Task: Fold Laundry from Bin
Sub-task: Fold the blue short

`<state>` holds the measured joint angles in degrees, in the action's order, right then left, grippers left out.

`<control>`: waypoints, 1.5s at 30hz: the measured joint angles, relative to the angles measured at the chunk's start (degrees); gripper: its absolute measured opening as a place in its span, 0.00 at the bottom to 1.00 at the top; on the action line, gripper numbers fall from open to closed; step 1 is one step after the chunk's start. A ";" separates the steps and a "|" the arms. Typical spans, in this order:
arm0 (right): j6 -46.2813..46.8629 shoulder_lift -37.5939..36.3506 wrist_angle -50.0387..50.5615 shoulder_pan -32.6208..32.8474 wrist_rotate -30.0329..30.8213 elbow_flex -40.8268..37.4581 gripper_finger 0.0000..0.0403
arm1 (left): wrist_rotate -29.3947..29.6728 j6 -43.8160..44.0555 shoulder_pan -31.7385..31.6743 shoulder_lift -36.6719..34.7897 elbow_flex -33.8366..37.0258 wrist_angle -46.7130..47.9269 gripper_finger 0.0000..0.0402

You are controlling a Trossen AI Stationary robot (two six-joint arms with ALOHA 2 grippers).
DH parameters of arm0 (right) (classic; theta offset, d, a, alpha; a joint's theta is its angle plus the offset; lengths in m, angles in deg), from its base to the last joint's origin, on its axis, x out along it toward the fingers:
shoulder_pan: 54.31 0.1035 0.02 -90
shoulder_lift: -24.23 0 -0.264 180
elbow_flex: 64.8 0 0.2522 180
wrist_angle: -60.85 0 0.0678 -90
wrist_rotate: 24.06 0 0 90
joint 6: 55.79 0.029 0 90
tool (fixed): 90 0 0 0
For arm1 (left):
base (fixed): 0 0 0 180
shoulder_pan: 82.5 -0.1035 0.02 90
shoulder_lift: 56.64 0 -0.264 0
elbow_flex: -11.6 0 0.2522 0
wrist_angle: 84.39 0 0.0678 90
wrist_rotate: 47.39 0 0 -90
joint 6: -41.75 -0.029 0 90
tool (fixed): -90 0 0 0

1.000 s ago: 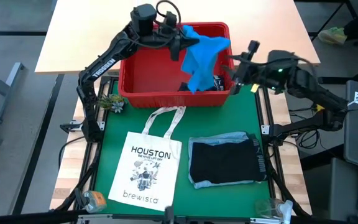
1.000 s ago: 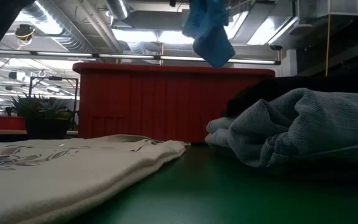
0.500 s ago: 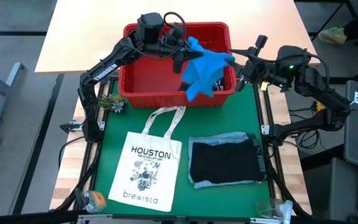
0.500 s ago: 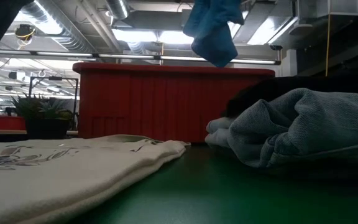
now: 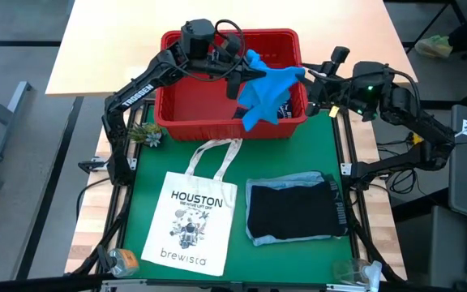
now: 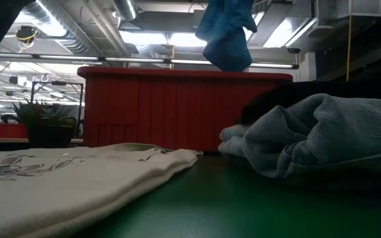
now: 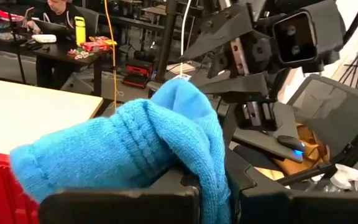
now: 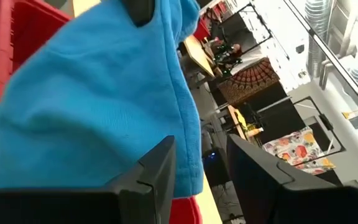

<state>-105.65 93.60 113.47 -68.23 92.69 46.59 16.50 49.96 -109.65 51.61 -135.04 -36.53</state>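
Observation:
A bright blue garment hangs over the red bin, with my left gripper shut on its upper part. In the low view its lower end hangs just above the bin's rim. My right gripper stands open at the garment's right-hand edge, level with it, over the bin's right wall. In the right wrist view that edge runs down between the two fingers. A dark garment lies in the bin's right end. My left gripper pinches a bunched fold of the garment's top between its two fingers, which reach out about level from the table's left. The cloth mounds over the fingers and hangs slack below them, clear of the bin. My right gripper's fingers flank the garment's edge; I cannot tell whether they touch it.
On the green mat lie a white tote bag and a folded pile of denim and dark cloth. A small plant stands by the bin's near left corner. Small items sit at the mat's near corners.
My left gripper has carried the blue garment a little toward the table's near edge, still hanging above the bin. My right gripper has rolled its wrist somewhat while staying beside the garment's right-hand edge.

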 joint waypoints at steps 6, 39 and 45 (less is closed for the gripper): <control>0.02 0.30 2.37 0.00 -0.16 0.00 0.35 | -0.03 0.01 0.59 0.00 0.02 -0.02 0.02; 3.15 0.17 11.91 0.02 -8.00 -0.02 0.35 | -0.02 -10.46 5.24 0.00 0.02 5.87 0.02; 6.66 -0.68 11.80 0.00 -10.68 -0.02 0.35 | 0.28 -13.40 5.46 0.00 0.02 9.20 0.02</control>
<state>-98.99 92.93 125.28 -68.23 82.01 46.57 16.78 36.57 -104.19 51.61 -135.02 -27.33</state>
